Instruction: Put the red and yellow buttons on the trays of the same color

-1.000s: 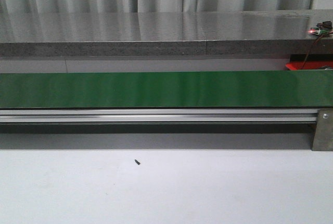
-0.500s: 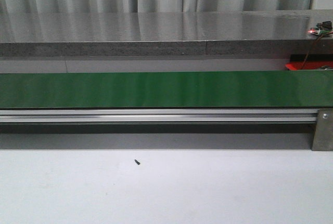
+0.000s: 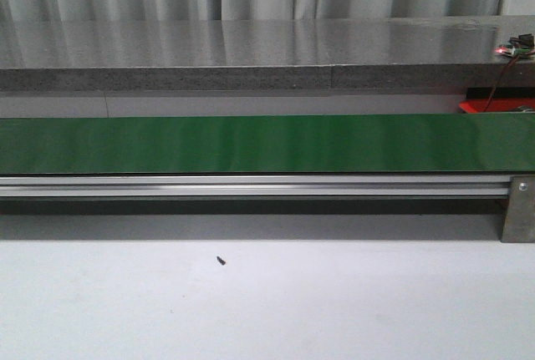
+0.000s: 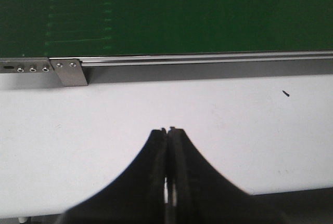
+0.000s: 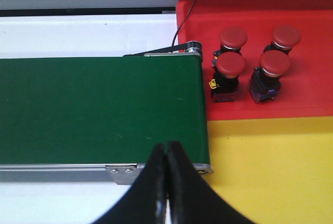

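Several red buttons on black bases stand in the red tray beyond the belt's right end. The yellow tray adjoins the red one on its nearer side and shows nothing on it. No yellow button is in view. My right gripper is shut with nothing in it, above the near edge of the green conveyor belt close to its right end. My left gripper is shut and empty over the white table, short of the belt. Neither gripper shows in the front view.
The green belt runs across the front view with nothing on it, an aluminium rail along its near side. A corner of the red tray and a wire show at the far right. A small black speck lies on the white table.
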Controlling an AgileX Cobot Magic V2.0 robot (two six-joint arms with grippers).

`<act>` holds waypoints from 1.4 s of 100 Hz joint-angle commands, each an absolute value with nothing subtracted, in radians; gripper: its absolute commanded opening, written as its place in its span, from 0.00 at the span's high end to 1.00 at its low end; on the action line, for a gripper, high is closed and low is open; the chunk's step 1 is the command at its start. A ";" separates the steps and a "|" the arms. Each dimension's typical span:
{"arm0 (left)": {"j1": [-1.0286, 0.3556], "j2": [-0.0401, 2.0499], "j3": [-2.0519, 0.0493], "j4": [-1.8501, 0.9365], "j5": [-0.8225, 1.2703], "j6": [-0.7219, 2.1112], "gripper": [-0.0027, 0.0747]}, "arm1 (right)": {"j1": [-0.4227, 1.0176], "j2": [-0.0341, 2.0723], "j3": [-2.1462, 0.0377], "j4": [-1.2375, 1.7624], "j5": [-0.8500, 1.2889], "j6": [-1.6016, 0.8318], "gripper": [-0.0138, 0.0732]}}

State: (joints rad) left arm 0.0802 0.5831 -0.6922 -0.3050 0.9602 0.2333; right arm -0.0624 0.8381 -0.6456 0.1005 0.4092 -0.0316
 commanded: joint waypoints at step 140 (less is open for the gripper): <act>0.072 0.586 -0.719 -0.330 0.908 0.231 0.99 | -0.066 0.553 -0.492 0.087 0.276 -0.036 0.91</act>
